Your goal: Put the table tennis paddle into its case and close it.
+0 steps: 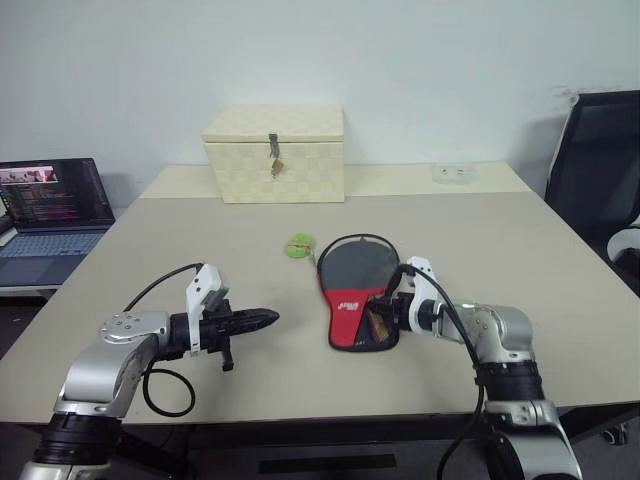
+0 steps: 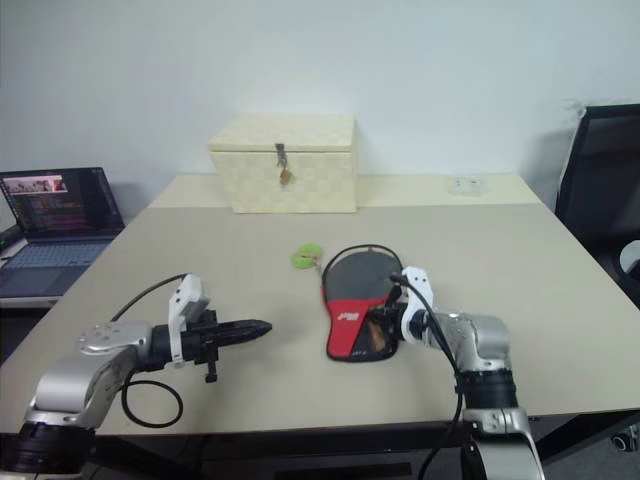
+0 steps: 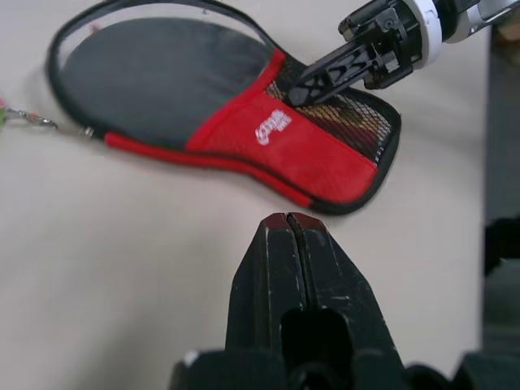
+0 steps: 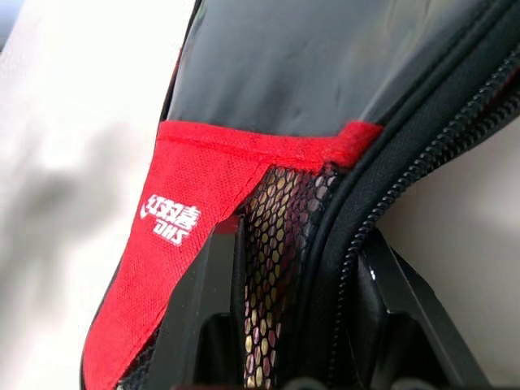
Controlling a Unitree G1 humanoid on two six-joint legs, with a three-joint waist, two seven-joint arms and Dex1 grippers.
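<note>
Table (image 1: 520, 270): a broad beige tabletop against a pale wall, bearing every item listed here except the chair and the laptop.
Office chair (image 1: 600, 170): black, standing at the table's right side, beyond its edge.
Laptop (image 1: 50, 215): open at the far left, its screen lit with dark windows of text.
Cream latched box (image 1: 275, 155): woven-look lid down, a metal clasp hanging at the front, set at the table's far middle, well apart from both arms.
Case (image 1: 355, 290): the paddle-shaped black fabric pouch with a red panel and white logo lies flat near the table's centre, its narrow mesh end toward the robot and its round end toward the box. Its zip runs along the edge on the right gripper's side.
Table tennis paddle: not distinguishable from outside the case; something pale shows through the mesh in the right wrist view, too unclear to name.
Right gripper (image 1: 385, 318): at the case's narrow end, its black fingers clamped on the mesh-and-zip edge, one finger on each side of the fabric.
Left gripper (image 1: 262, 320): hovering above bare tabletop to the left of the case, apart from it, fingers pressed fully together and grasping nothing.
Green round charm (image 1: 298, 246): resting on the table just beside the case's round end, joined to the zip by a short chain.
</note>
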